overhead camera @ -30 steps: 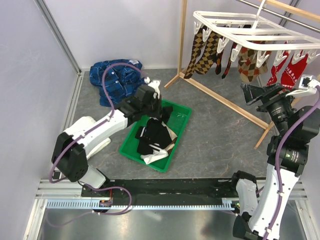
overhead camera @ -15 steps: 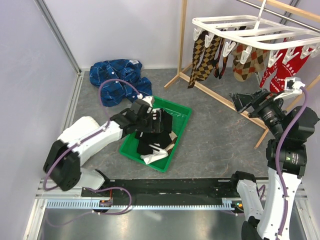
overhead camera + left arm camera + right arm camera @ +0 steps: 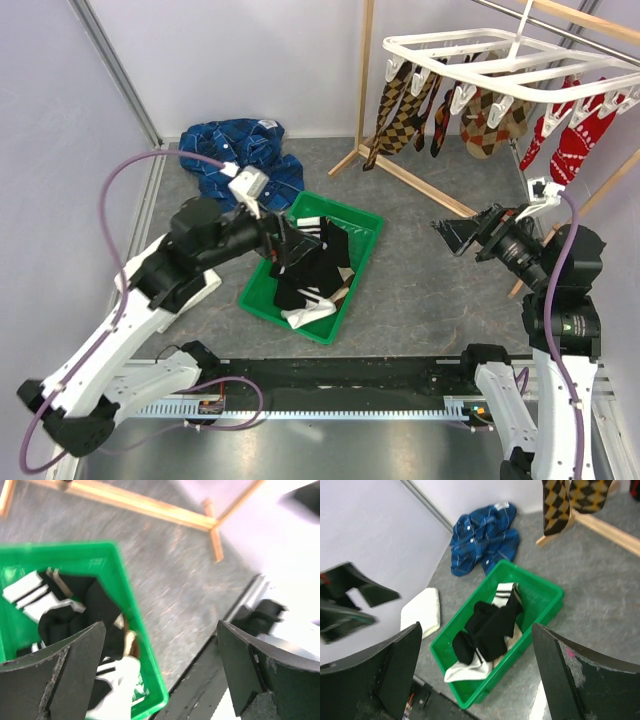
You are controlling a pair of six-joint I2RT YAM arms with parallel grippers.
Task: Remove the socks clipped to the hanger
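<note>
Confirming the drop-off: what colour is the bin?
The bin is green; clearest in the right wrist view.

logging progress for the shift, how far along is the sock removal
Done: black and white socks lie in the green bin. In hand: nothing; the left gripper, by the bin, and the right gripper are open and empty. Left: argyle socks, tan socks and red socks hang clipped to the hanger.

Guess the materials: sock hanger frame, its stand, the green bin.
Sock hanger frame: looks like moulded white plastic, with a smooth, uniform colour and thin grid bars. Stand: apparently bare light wood, in pale tan square slats with no paint visible. Green bin: probably rigid plastic, with an even saturated green and thin walls; the sheen is too blurred to judge.
</note>
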